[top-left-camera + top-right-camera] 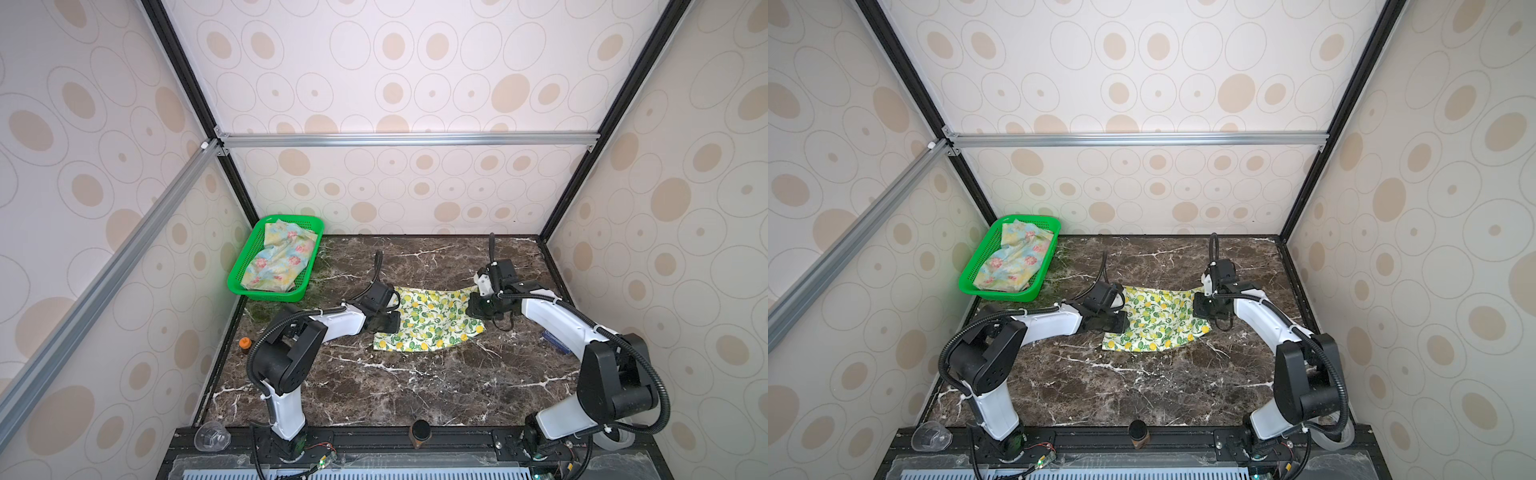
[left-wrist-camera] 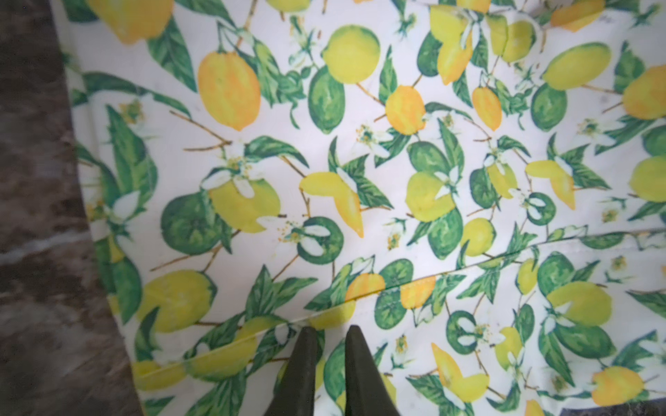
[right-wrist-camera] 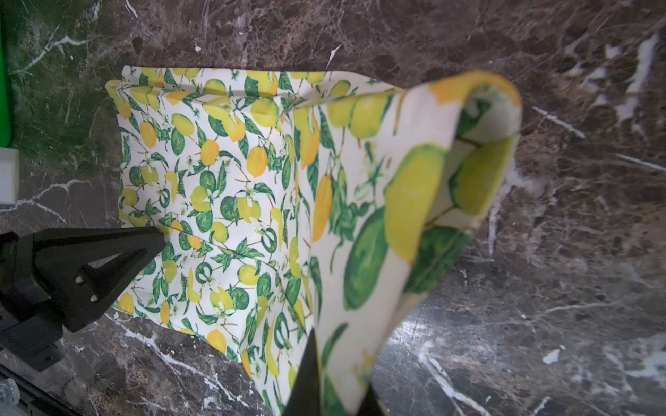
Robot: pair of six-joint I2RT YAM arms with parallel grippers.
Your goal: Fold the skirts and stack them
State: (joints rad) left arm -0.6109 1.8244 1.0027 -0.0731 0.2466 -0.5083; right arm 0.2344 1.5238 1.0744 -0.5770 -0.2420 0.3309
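In both top views, the lemon skirt (image 1: 430, 322) (image 1: 1156, 320) lies spread on the table (image 1: 415, 386) between my left gripper (image 1: 388, 324) and right gripper (image 1: 478, 309). The flowered skirt (image 1: 278, 257) sits crumpled in the basket (image 1: 266, 293), not yet folded.

Left wrist view: my jaws are nearly together, tips on the print near a hem (image 2: 414, 282); whether they pinch cloth I cannot tell.

Right wrist view: my right jaws clamp a lifted corner (image 3: 414, 201). Thin cloth could slide from that clamp, or the whole skirt could drag along if my left tips fail to pin it.
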